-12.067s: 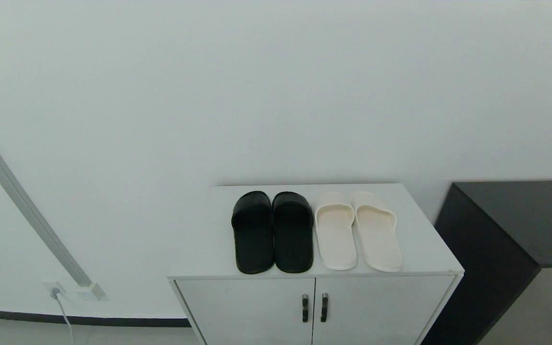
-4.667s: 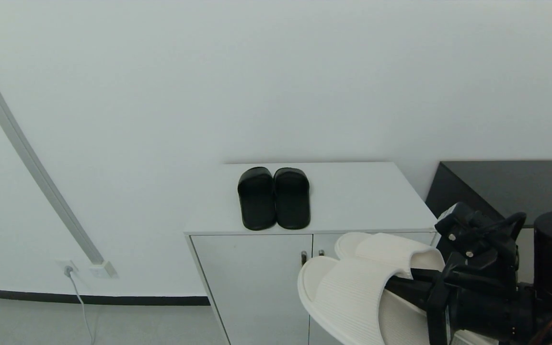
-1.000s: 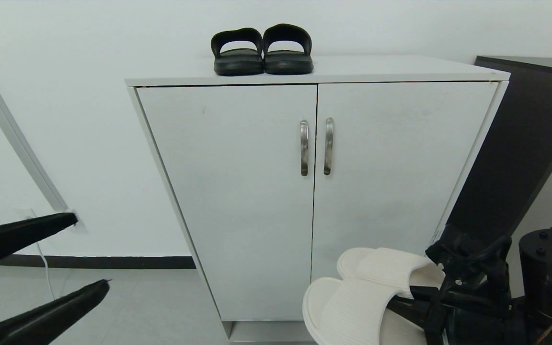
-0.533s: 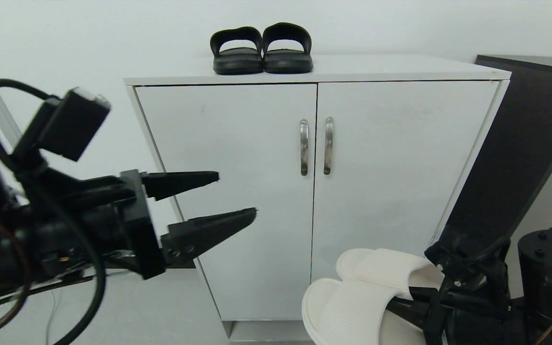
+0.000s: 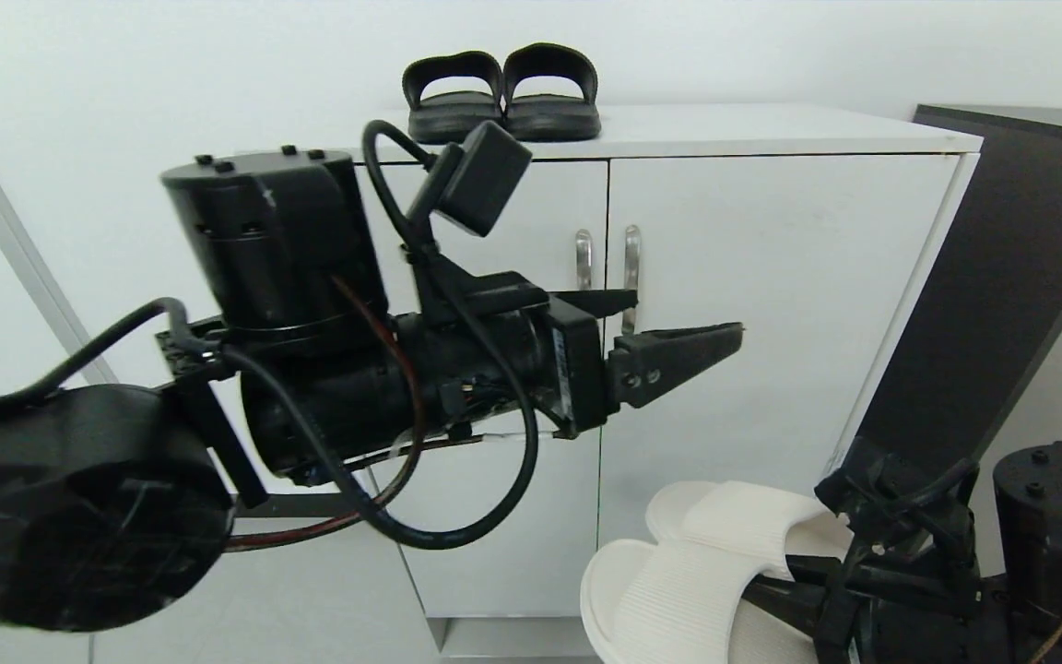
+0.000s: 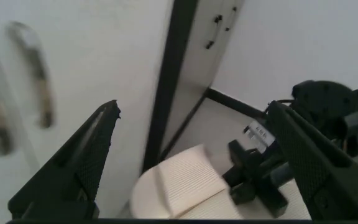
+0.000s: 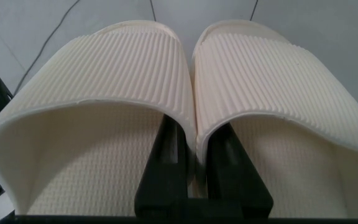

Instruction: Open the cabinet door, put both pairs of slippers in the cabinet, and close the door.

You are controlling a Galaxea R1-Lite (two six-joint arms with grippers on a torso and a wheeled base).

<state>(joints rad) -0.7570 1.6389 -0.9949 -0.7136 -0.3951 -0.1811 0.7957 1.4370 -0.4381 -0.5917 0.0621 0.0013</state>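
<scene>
Head view: a white cabinet (image 5: 771, 231) stands against the wall with both doors closed, its two metal handles (image 5: 631, 254) side by side at the centre seam. A pair of black slippers (image 5: 501, 88) rests on the cabinet top near its left-hand part, toes toward the wall. The left gripper (image 5: 686, 312) is held level in front of the doors at handle height, fingers spread apart and empty; contact with a handle cannot be judged. Low on the right, the right gripper (image 5: 803, 590) carries the pair of white slippers (image 5: 688, 572) in front of the right door's lower part. A dark unit (image 5: 1001, 277) stands just beside the cabinet.

Right wrist view: one finger lies under each ribbed strap, clenched on the slippers' adjoining inner walls.

Left wrist view: the open fingers frame the white slippers below
</scene>
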